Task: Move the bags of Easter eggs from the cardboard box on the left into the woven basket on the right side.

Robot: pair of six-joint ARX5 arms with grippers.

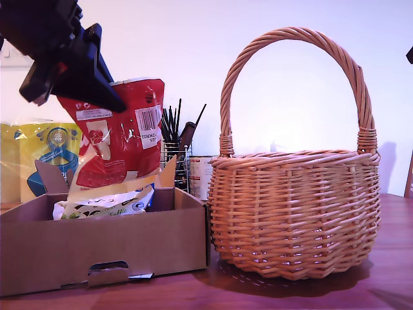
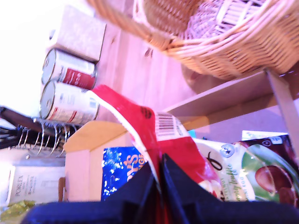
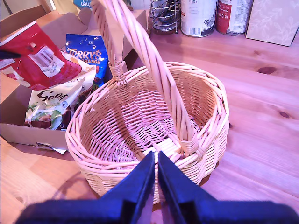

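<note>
My first gripper (image 1: pixel 97 90) is shut on the top edge of the red-and-white bag (image 1: pixel 119 139), which hangs above the cardboard box (image 1: pixel 103 248) at the exterior view's left. The first wrist view shows the jaws (image 2: pixel 159 172) pinching that red bag (image 2: pixel 154 126). The white spotted bag (image 1: pixel 106 203) and the blue "Terry's Orange" bag (image 3: pixel 88 53) lie in the box. The woven basket (image 1: pixel 297 213) stands at the exterior view's right with nothing seen inside it. Over the basket rim (image 3: pixel 210 93) hovers my second gripper (image 3: pixel 155 177), shut and holding nothing.
A yellow plastic-wrapped pack (image 1: pixel 39 155) stands behind the box. A wire utensil holder (image 1: pixel 174 155), two tins (image 3: pixel 198 16) and a patterned carton (image 3: pixel 273 21) line the back of the wooden table. A white Porlex carton (image 2: pixel 23 184) sits near them.
</note>
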